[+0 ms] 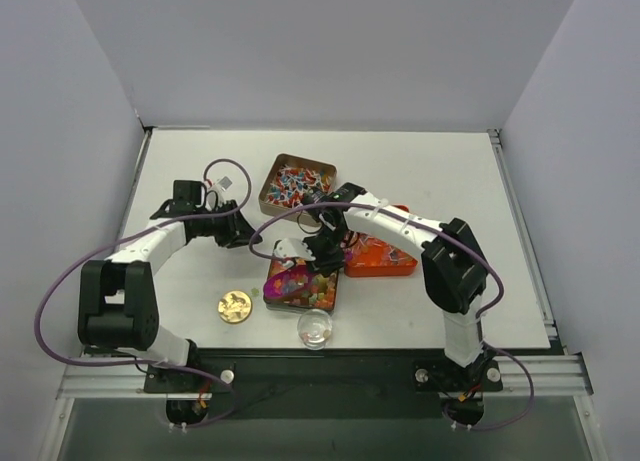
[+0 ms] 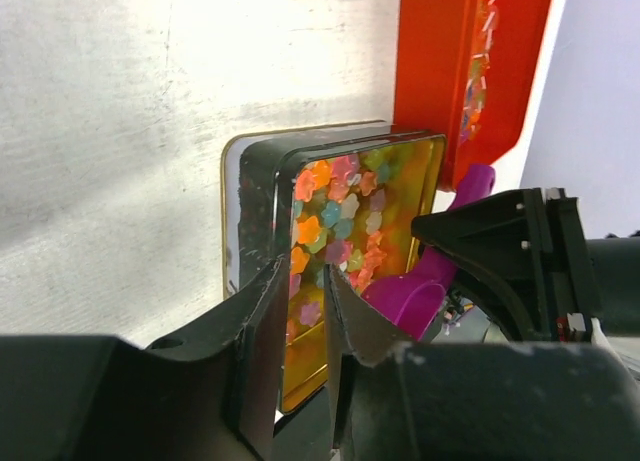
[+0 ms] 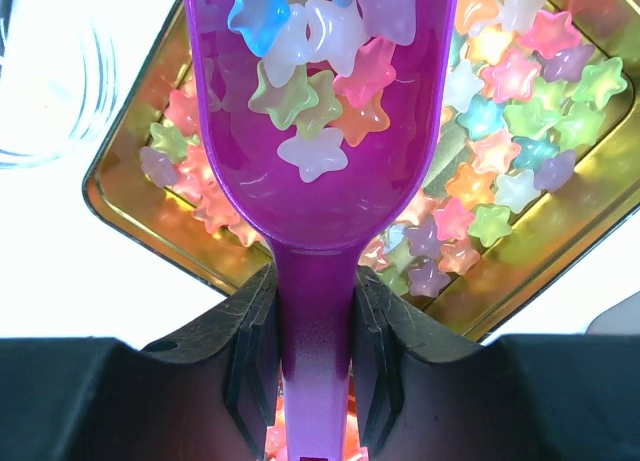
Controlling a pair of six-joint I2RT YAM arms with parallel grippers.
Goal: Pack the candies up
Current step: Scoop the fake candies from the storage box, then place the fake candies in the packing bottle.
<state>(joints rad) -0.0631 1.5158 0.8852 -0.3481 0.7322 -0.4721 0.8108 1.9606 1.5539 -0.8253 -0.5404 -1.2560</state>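
Note:
A gold-lined tin point(image 1: 337, 289) near the table's front holds several translucent star-shaped candies point(image 3: 510, 111) in pink, yellow, green and blue. My right gripper point(image 3: 315, 301) is shut on the handle of the purple scoop point(image 3: 320, 181), which is held over this tin with a load of star candies in its bowl. The scoop also shows in the top view point(image 1: 285, 279) and the left wrist view point(image 2: 415, 301). My left gripper point(image 2: 305, 281) is closed to a narrow gap in the air over the table, to the left of and behind the tin.
A second tin point(image 1: 268, 186) of small twist-wrapped candies point(image 1: 298, 181) stands behind. A red open box of candies stands right of the star tin. A round gold lid point(image 1: 235, 306) and a clear glass jar point(image 1: 315, 329) sit near the front edge.

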